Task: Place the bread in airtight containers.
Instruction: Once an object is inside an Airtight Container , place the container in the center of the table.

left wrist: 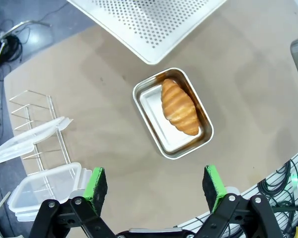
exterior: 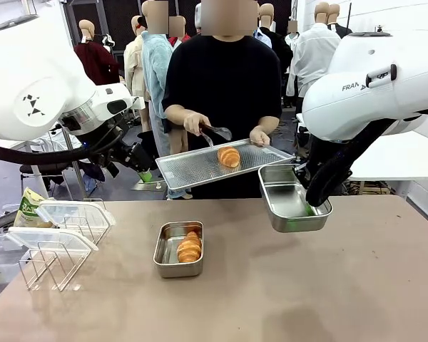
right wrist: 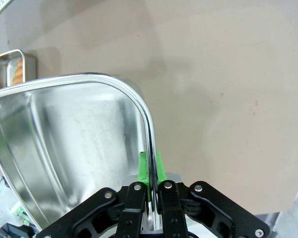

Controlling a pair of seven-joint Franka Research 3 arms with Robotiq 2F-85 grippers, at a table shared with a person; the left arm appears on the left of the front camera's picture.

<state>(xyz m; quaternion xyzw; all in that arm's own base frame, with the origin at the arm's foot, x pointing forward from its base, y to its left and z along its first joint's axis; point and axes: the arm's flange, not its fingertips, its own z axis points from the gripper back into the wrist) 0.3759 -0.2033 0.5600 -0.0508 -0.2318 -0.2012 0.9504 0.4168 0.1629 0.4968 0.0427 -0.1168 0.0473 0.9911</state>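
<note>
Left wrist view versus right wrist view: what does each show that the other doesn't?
Left wrist view adds: the open left end effector above the table, the whole bread lying in the filled tin, and the rack with clear lids. Right wrist view adds: the right end effector shut on the rim of the empty tin. Both: the table and the filled tin, which sits cut off at the right wrist picture's edge.
</note>
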